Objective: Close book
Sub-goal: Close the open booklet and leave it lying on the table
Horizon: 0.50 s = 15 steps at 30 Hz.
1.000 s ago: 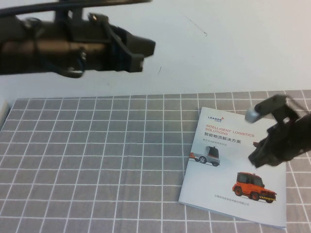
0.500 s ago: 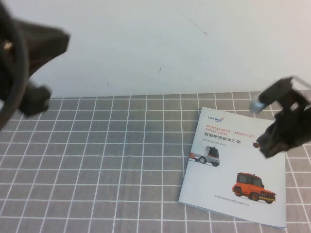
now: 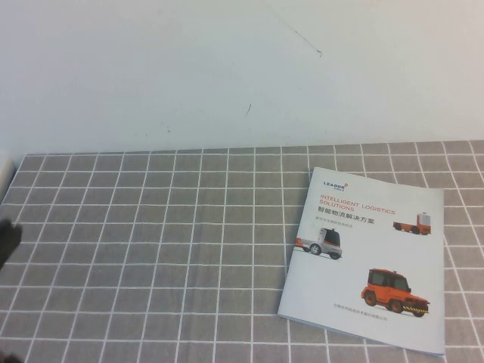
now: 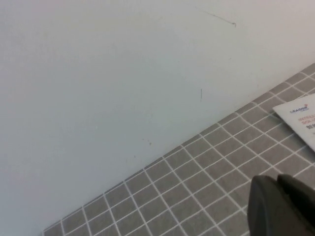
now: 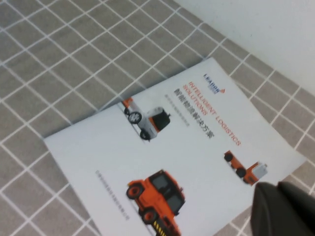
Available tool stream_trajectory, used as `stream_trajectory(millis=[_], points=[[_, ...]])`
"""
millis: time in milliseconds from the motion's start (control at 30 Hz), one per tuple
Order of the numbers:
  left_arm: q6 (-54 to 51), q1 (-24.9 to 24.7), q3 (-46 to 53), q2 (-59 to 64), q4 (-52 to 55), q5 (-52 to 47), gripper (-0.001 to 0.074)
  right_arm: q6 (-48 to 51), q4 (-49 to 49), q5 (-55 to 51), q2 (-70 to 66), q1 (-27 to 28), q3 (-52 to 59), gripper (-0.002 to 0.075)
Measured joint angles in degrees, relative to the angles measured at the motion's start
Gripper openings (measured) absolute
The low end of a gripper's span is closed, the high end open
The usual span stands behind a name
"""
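While your left gripper (image 4: 280, 199) hangs over the worktop (image 3: 151, 227) toward its left edge, you cannot tell if its pincer is spread. The book (image 3: 364, 261) lies closed, cover up, at the front right corner. The right gripper (image 5: 283, 209) hovers off to the right of the book, and you cannot tell that pincer's state either.

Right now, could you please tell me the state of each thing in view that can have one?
checked cloth: spread flat.
book: closed, lying flat on the cloth, front cover up, nothing touching it.
left gripper: at the cloth's left side, well clear of the book.
right gripper: out of the high view, raised near the book, not touching it.
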State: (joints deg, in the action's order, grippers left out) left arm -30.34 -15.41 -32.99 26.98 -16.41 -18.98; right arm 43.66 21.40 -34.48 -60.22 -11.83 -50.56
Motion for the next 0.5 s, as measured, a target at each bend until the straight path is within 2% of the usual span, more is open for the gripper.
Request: stream_trajectory(millis=[133,233,400,500], points=[[0.1,0.0,6.6,-7.4,4.4,0.3,-0.0004,-0.9,-0.1,-0.6,10.4,0.0,8.2,-0.0003],[1.7,0.0,9.3,-11.6,9.5,-3.3,-0.0004,-3.2,-0.1,-0.7,18.9,0.0,13.2,-0.0003],[13.6,0.0,12.1,-15.9,16.8,-10.4,-0.0004,-5.6,-0.1,1.9,32.6,0.0,21.6,-0.0003],[19.7,0.0,13.8,-16.5,21.2,-10.7,-0.0004,-5.9,-0.1,4.5,39.2,0.0,27.0,-0.0003]])
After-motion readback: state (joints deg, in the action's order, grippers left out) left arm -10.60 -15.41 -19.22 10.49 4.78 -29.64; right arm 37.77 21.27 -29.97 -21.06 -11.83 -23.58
